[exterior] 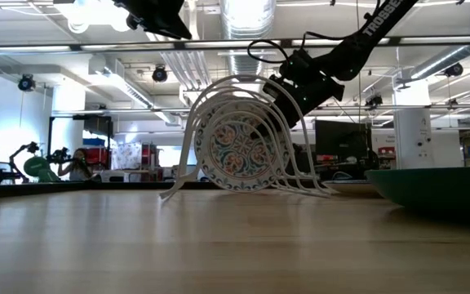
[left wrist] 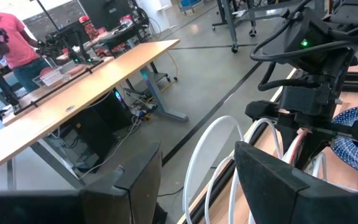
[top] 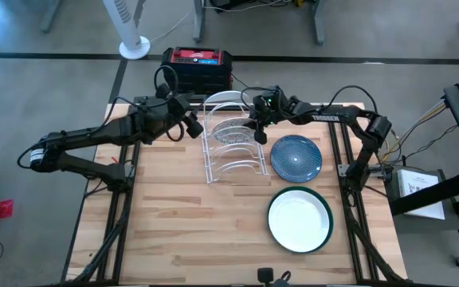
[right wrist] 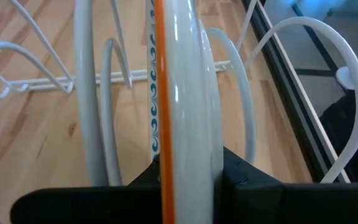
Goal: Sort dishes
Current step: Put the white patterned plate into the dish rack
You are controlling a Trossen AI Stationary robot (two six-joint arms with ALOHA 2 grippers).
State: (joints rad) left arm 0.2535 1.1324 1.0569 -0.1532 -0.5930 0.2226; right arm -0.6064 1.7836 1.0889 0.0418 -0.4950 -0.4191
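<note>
While standing on edge in a slot of the white wire rack point(top: 231, 147), the floral dish point(exterior: 239, 151) is pinched at its upper rim by the right end effector point(top: 259, 127), whose fingers lie narrow against both faces of the rim, as the right wrist view shows edge-on point(right wrist: 185, 93). A plain white dish point(top: 223, 99) appears to stand in the rack's far end, though only its curved rim can be made out from above. Just beside the rack, toward the right arm, the blue speckled dish point(top: 296, 156) lies flat on the tabletop point(top: 182, 231); nearer the front edge lies the green dish point(top: 300, 220), white inside with a green rim, apart from the blue one. The rack's wire hoops flank the held dish on both sides. The left end effector point(top: 194, 127) hangs beside the rack's opposite side, fingers point(left wrist: 272, 180) spread and holding nothing. Behind the tabletop sit a red-and-black box point(top: 198, 65) and a white fan base point(top: 134, 48) on the floor.
</note>
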